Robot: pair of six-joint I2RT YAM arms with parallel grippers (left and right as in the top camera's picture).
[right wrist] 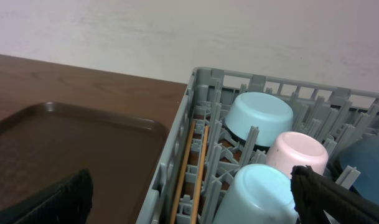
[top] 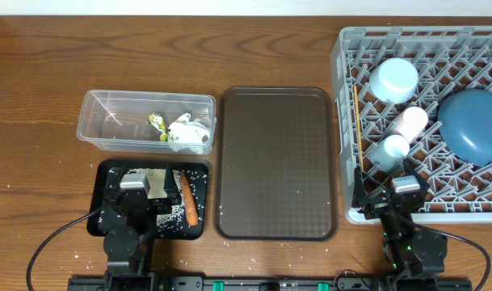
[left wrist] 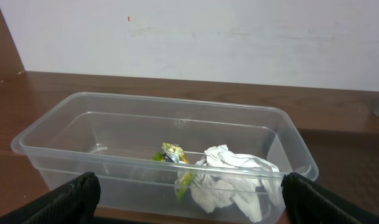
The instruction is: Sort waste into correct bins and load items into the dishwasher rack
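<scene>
The clear tub (top: pixel 100 121) holds crumpled white paper (top: pixel 187 133) and a green-yellow wrapper (top: pixel 157 124); both show in the left wrist view, paper (left wrist: pixel 233 180) and wrapper (left wrist: pixel 173 155). The black tray (top: pixel 199 228) holds the orange carrot (top: pixel 188 204) and rice grains (top: pixel 170 215). The grey rack (top: pixel 346 97) holds the dark blue plate (top: pixel 472 121), pale blue bowl (top: pixel 393 79), pink cup (top: pixel 409 121), light blue cup (top: pixel 388 150) and chopsticks (top: pixel 357 129). My left gripper (top: pixel 139 192) is open and empty over the black tray. My right gripper (top: pixel 391 194) is open and empty at the rack's front edge.
The brown serving tray (top: pixel 276 162) lies between the bins and the rack and is bare. Stray rice grains (top: pixel 84 257) dot the table near the black tray. Cables run along the table's front edge.
</scene>
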